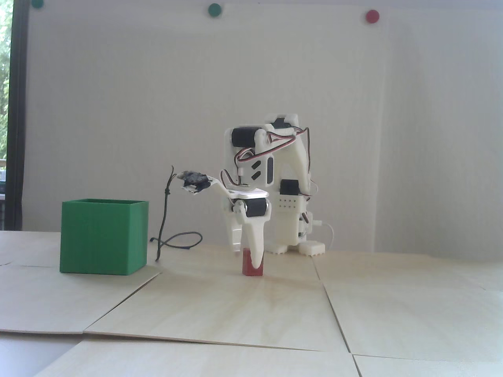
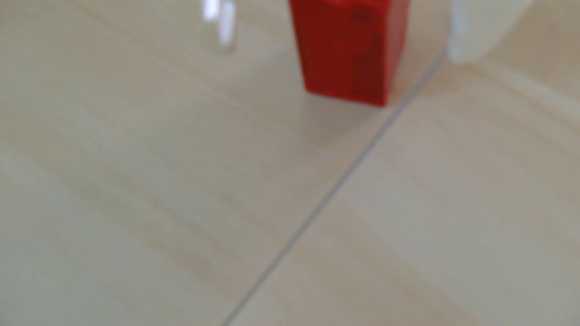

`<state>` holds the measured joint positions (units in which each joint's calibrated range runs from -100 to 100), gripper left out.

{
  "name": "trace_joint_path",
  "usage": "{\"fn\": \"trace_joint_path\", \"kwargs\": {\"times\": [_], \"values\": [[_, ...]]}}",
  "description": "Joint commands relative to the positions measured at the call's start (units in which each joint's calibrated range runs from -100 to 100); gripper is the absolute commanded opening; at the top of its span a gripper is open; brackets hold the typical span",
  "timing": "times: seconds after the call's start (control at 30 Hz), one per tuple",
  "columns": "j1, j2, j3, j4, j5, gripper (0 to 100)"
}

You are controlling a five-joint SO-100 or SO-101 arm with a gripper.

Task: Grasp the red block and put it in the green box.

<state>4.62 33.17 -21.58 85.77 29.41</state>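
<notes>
The red block (image 1: 246,267) stands on the pale wood table just in front of the arm's base. My gripper (image 1: 247,262) points straight down around it, one white finger (image 1: 257,251) overlapping its front. In the wrist view the red block (image 2: 345,47) sits at the top between the two fingers of my gripper (image 2: 343,51). A gap shows on each side of it, so the gripper is open. The green box (image 1: 104,235) rests on the table well to the left in the fixed view, its top open. It is out of the wrist view.
A thin black cable (image 1: 165,220) hangs and loops between the green box and the arm. The arm's white base (image 1: 292,235) stands behind the block. Seams (image 2: 314,213) run between the wood panels. Round magnets (image 1: 214,10) stick to the back wall.
</notes>
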Motion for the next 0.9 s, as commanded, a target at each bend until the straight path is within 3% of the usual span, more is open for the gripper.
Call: {"fn": "trace_joint_path", "kwargs": {"times": [0.0,0.07,0.33,0.6,0.7,0.8,0.87], "values": [[0.4,-1.2,-0.4,-1.4,0.0,7],[0.5,-1.2,-0.4,-1.4,0.0,1],[0.4,-2.3,-2.3,-0.4,-0.4,2],[1.3,-4.2,-27.0,13.5,0.0,2],[1.3,-4.1,-29.8,13.7,0.0,3],[1.3,-3.4,-29.8,13.6,0.0,8],[1.3,-2.7,-29.7,13.6,0.1,20]]}}
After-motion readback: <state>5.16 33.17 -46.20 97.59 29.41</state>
